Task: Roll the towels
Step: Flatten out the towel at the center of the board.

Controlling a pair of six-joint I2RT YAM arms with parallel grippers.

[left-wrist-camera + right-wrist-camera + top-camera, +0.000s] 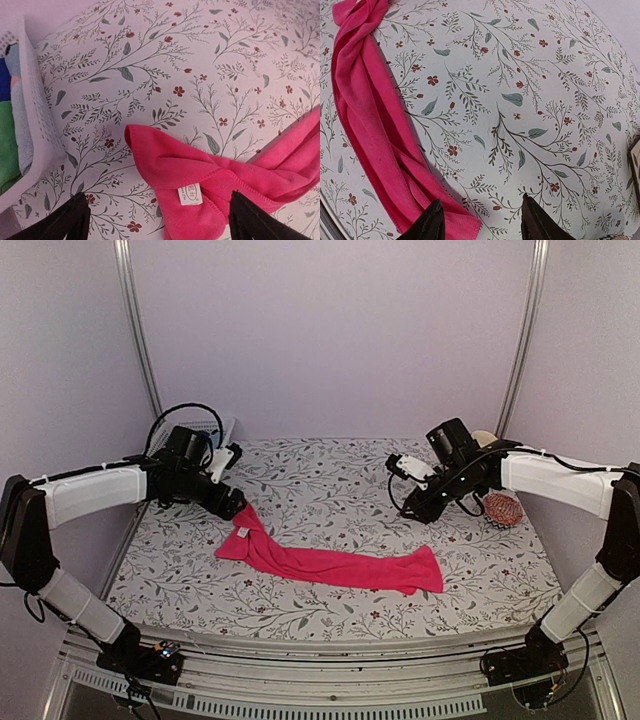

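Note:
A hot pink towel [330, 565] lies on the flowered table as a long twisted strip running from left to right. My left gripper [228, 502] hovers over its left end, apart from the cloth. In the left wrist view that end of the towel [200, 170], with a white label [190, 194], lies below my left gripper [157, 225], which is open wide. My right gripper [418, 510] hangs above and behind the right end. The right wrist view has the towel [370, 125] running up the left side, its corner beside the left finger [427, 225]. My right gripper [482, 225] is open over bare table.
A white mesh basket [35, 125] holding blue and green cloth stands at the back left, close to my left arm [100, 490]. A round red-orange woven pad [502, 508] lies at the right edge under my right arm. Walls enclose the table on three sides.

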